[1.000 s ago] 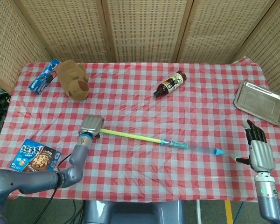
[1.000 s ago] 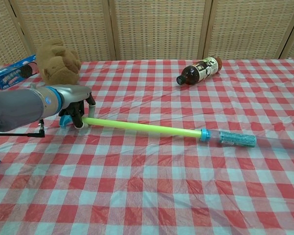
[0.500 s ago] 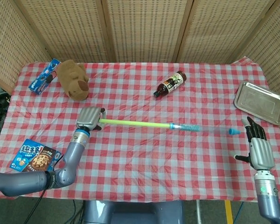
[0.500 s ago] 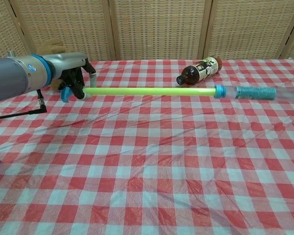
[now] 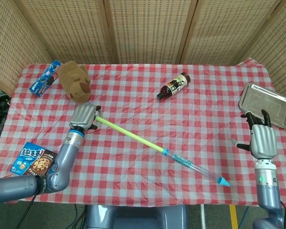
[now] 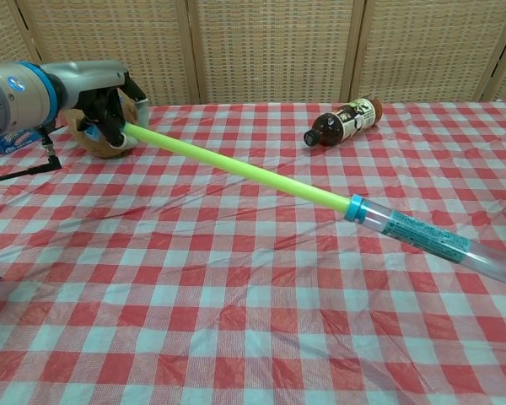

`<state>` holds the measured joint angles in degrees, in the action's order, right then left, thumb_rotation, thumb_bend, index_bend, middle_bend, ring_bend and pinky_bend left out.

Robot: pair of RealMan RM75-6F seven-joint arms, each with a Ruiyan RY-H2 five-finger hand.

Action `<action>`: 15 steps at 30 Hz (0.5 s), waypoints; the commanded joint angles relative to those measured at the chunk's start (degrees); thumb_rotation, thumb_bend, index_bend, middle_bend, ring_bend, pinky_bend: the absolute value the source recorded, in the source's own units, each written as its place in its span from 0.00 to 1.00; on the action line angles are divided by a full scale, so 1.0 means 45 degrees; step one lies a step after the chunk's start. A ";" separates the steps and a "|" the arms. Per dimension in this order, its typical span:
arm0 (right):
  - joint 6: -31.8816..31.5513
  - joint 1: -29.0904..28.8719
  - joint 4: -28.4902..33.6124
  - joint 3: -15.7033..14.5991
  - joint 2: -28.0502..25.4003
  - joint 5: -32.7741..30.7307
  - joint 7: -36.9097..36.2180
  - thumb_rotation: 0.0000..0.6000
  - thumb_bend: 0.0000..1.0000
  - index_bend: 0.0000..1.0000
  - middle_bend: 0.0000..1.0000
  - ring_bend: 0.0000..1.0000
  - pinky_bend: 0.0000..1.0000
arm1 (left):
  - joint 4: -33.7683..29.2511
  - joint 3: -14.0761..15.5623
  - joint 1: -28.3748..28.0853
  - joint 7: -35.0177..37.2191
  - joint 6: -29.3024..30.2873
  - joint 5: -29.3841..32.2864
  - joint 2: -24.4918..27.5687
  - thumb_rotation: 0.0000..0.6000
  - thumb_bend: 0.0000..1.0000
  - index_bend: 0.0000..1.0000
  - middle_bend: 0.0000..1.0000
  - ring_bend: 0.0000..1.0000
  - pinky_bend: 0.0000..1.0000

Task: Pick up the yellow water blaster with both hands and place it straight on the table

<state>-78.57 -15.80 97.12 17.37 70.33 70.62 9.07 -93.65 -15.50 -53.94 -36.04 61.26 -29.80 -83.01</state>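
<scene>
Checked tablecloth point(image 5: 133, 95), long yellow water blaster point(image 5: 133, 137) tilted, left hand point(image 5: 84, 117) gripping

head: high, looking down | chest: low, near | shared: table point(image 5: 133, 95)

both arms are grey; left hand point(image 5: 84, 117) silver with a blue wrist ring, right hand point(image 5: 262, 139) silver, fingers black.

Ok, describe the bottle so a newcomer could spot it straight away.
Start at the red checked table and look toward its back edge, right of centre. There a dark bottle lies on its side, well apart from the yellow water blaster. It is the only bottle, brown with a label and a dark cap.
</scene>
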 commanded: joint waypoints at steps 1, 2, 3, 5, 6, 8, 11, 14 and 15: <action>-0.0031 -0.0107 0.0321 0.0041 -0.0083 -0.0225 0.0304 1.00 0.12 0.18 0.40 0.38 0.10 | -0.0144 0.0010 0.0096 0.0069 0.0157 -0.0011 0.0156 1.00 0.66 0.87 0.92 0.86 0.74; -0.0032 -0.0104 0.0361 0.0021 -0.0093 -0.0252 0.0325 1.00 0.12 0.18 0.40 0.38 0.10 | -0.0184 0.0015 0.0124 0.0069 0.0230 0.0019 0.0198 1.00 0.66 0.87 0.93 0.86 0.74; -0.0032 -0.0102 0.0382 0.0009 -0.0100 -0.0270 0.0338 1.00 0.12 0.18 0.40 0.38 0.10 | -0.0209 0.0010 0.0140 0.0073 0.0280 0.0041 0.0220 1.00 0.66 0.87 0.93 0.86 0.74; -0.0036 -0.0089 0.0454 -0.0034 -0.0131 -0.0324 0.0355 1.00 0.12 0.18 0.40 0.38 0.10 | -0.0292 -0.0017 0.0189 0.0083 0.0429 0.0170 0.0288 1.00 0.66 0.88 0.93 0.87 0.75; -0.0018 -0.0073 0.0503 -0.0072 -0.0167 -0.0363 0.0362 1.00 0.12 0.18 0.40 0.38 0.10 | -0.0351 -0.0070 0.0226 0.0126 0.0484 0.0331 0.0341 1.00 0.66 0.88 0.93 0.87 0.75; 0.0014 -0.0054 0.0598 -0.0108 -0.0246 -0.0423 0.0361 1.00 0.12 0.18 0.40 0.38 0.10 | -0.0462 -0.0135 0.0241 0.0154 0.0469 0.0513 0.0453 1.00 0.66 0.88 0.93 0.87 0.76; -0.0008 -0.0036 0.0717 -0.0119 -0.0350 -0.0468 0.0326 1.00 0.12 0.18 0.39 0.38 0.10 | -0.0598 -0.0180 0.0228 0.0085 0.0563 0.0683 0.0592 1.00 0.67 0.88 0.93 0.87 0.76; -0.0081 -0.0058 0.0793 -0.0056 -0.0399 -0.0543 0.0348 1.00 0.12 0.18 0.39 0.38 0.10 | -0.0686 -0.0260 0.0168 -0.0053 0.0705 0.0982 0.0672 1.00 0.68 0.88 0.93 0.87 0.76; -0.0074 -0.0068 0.0820 -0.0048 -0.0423 -0.0569 0.0352 1.00 0.12 0.18 0.39 0.38 0.10 | -0.0688 -0.0292 0.0139 -0.0105 0.0756 0.1096 0.0676 1.00 0.69 0.88 0.93 0.87 0.76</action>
<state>-78.90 -16.08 100.77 17.13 68.46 68.09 10.63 -96.63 -16.61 -53.14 -36.18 64.34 -25.38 -80.08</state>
